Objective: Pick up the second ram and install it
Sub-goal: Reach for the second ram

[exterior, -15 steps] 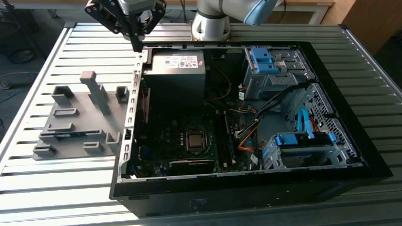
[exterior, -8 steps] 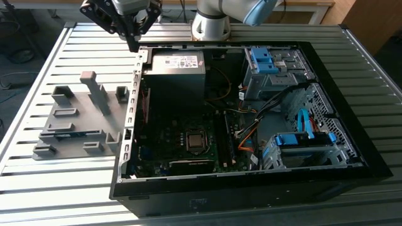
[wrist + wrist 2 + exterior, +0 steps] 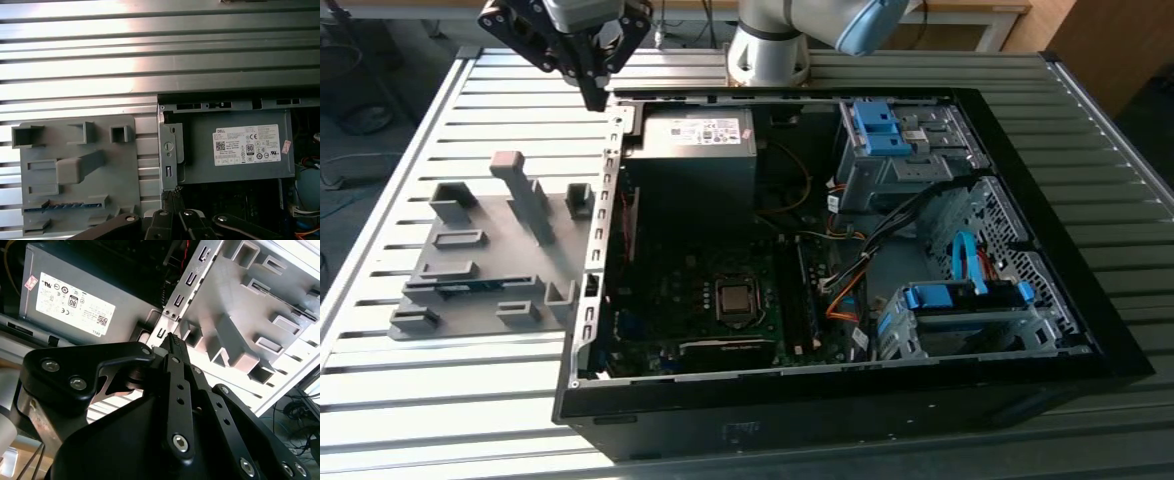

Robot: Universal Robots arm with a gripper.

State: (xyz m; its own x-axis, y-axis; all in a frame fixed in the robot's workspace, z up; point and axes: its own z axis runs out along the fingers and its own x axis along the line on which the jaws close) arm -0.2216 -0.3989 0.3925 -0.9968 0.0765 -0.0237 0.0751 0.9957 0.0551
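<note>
Over the far corner of the computer case (image 3: 604, 190), the gripper (image 3: 596, 97) is hovering empty with fingers pressed together, while the second ram (image 3: 65, 206) is sitting in the grey fixture (image 3: 494, 262) at the exterior view's left, the gripper probably risking a knock on the case's metal wall if descending unopened.

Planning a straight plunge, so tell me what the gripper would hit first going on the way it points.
Probably the computer case's metal wall, next to the power supply: in the first wrist view the gripper lines up with that wall's edge. Depth is unclear, so it might slip just beside it.
</note>
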